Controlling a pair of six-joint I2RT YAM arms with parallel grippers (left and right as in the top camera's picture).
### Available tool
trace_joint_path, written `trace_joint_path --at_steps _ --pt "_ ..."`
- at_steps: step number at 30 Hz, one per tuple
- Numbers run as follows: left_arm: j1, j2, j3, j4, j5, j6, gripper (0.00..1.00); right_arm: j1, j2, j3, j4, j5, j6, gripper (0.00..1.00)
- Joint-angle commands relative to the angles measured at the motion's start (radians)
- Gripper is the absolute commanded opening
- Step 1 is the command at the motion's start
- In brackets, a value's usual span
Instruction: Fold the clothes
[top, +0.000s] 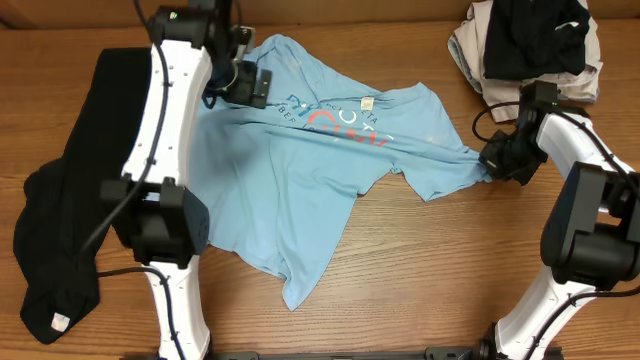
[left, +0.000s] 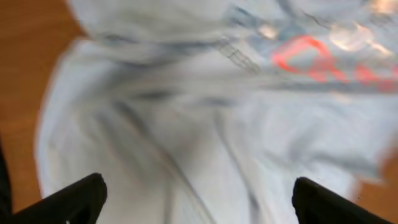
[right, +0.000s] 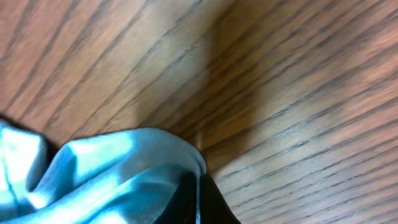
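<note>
Between right fingers (right: 214, 208), blue T-shirt (top: 290, 190) edge

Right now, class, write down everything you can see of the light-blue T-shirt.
The light-blue T-shirt looks like soft cotton. It lies crumpled and unfolded on the wooden table, with its white and pink-red lettering facing up and a small label beside the lettering. The right gripper pinches one sleeve edge. The left gripper is open over the shirt's upper part.
</note>
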Motion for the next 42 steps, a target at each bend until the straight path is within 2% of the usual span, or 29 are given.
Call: trace_joint_path --at_steps 1,7,12,15,20,27,31,33,35,39,42 --pt "-0.059 -0.014 0.094 -0.107 0.084 0.010 0.91 0.008 -0.074 0.005 0.005 -0.031 -0.029 0.04" --pt "-0.147 -0.028 0.119 -0.234 -0.004 -0.023 0.79 -0.006 -0.081 0.005 0.008 -0.058 -0.044 0.04" --pt "-0.210 -0.116 0.091 -0.234 0.004 -0.107 0.79 -0.026 -0.081 0.005 0.002 -0.101 -0.071 0.04" --pt "-0.255 -0.220 -0.005 -0.234 -0.012 -0.151 0.78 -0.035 -0.081 0.005 -0.004 -0.105 -0.073 0.04" --pt "-0.356 -0.433 -0.341 -0.199 -0.069 -0.294 0.78 -0.037 -0.081 0.005 0.008 -0.105 -0.073 0.04" --pt "-0.560 -0.757 -0.966 0.132 -0.111 -0.432 0.79 -0.037 -0.081 0.005 0.016 -0.105 -0.073 0.05" --pt "-0.593 -0.870 -1.227 0.253 -0.089 -0.599 0.79 -0.037 -0.081 0.005 0.017 -0.105 -0.073 0.05" --pt "-0.593 -0.892 -1.327 0.301 -0.058 -0.631 0.79 -0.037 -0.081 0.005 0.017 -0.105 -0.072 0.05" --pt "-0.592 -0.893 -1.433 0.369 -0.019 -0.662 0.75 -0.037 -0.081 0.005 0.016 -0.105 -0.072 0.05" --pt "-0.613 -0.877 -1.535 0.498 0.090 -0.696 0.59 -0.037 -0.081 0.005 0.013 -0.105 -0.073 0.05" --pt "-0.656 -0.871 -1.584 0.525 0.066 -0.745 0.55 -0.037 -0.081 0.005 0.009 -0.105 -0.073 0.05"
